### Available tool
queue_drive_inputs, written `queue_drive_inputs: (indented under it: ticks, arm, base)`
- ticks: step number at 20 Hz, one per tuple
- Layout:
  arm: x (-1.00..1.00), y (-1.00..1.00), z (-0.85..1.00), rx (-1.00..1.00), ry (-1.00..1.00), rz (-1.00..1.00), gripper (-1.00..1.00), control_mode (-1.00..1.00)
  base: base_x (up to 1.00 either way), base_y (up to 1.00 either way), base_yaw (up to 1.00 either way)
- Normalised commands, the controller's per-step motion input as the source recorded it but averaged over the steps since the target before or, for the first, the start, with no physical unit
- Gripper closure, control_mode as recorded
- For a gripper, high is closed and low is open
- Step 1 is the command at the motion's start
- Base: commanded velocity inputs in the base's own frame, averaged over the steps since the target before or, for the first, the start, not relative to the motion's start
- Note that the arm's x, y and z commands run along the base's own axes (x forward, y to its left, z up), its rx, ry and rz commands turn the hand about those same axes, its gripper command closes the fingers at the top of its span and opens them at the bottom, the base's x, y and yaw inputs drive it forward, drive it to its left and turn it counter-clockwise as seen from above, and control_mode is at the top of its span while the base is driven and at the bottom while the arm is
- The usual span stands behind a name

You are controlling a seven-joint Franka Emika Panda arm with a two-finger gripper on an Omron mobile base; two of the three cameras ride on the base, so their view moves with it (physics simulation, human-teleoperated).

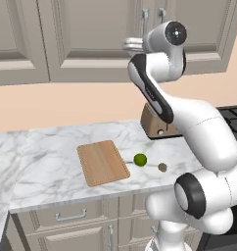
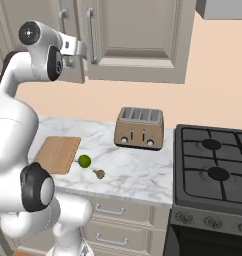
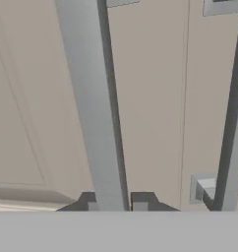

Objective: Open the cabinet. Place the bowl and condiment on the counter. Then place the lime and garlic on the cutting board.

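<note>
Two silver bar handles run side by side on the closed doors of the cabinet (image 2: 138,35), and the gripper (image 3: 116,203) has its dark fingertips (image 3: 141,201) pinched on either side of the left-hand handle (image 3: 94,108) near its lower end; the second handle (image 3: 231,138) stands just to the right on the neighbouring door. The doors are grey-beige with raised panels. On the counter (image 1: 52,162), white marble with grey veins, the cutting board (image 1: 102,162) lies flat, light-brown with rounded corners and nothing on it. Just beside its right edge sits the lime (image 1: 140,159), a small bright green ball, and a little further right, apart from it, the garlic (image 1: 162,167), a tiny brown-grey lump. A toaster (image 2: 139,128) stands behind them near the wall, partly hidden by the arm in the left base view. A gas stove (image 2: 213,165) adjoins the counter on the right. Drawers (image 2: 110,210) with short horizontal handles sit below the slab.
</note>
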Motion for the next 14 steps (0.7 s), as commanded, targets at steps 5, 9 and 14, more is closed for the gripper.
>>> queue_drive_inputs:
  ticks: [5, 9, 14]
  arm:
    - [-0.04, 0.42, 0.00, -0.05, 0.00, -0.05, 1.00, -1.00]
    - [0.00, 0.81, 0.00, -0.10, -0.03, -0.13, 1.00, -1.00]
    - [-0.06, 0.83, 0.00, -0.09, -0.01, -0.14, 1.00, -1.00]
  base:
    - [0.00, 0.00, 0.00]
    - [0.00, 0.00, 0.00]
    - [0.00, 0.00, 0.00]
